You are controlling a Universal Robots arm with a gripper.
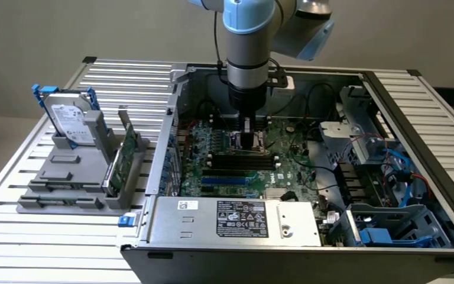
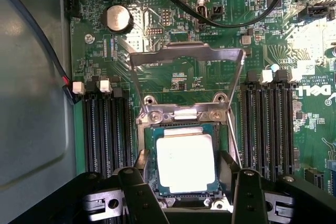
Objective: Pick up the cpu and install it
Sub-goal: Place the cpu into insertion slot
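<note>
The cpu (image 2: 186, 163) sat in its socket (image 2: 150, 150), looked light but fragile, edges-only grab imo, fingers (image 2: 136, 198) spread wide holding nothing.

Arm: robot arm (image 1: 248, 53) enters at top centre, pointing straight down into the open computer case (image 1: 418, 115).
Gripper: gripper (image 1: 247, 141) low over the green motherboard (image 1: 235, 174), mid-frame.
Left of frame: hard drive (image 1: 73, 123) with blue bracket and green circuit card (image 1: 126, 155), both upright in a grey fixture (image 1: 61, 177).
Lower centre: power supply (image 1: 235, 218), label up.
Support: slatted metal table (image 1: 22, 236).
</note>
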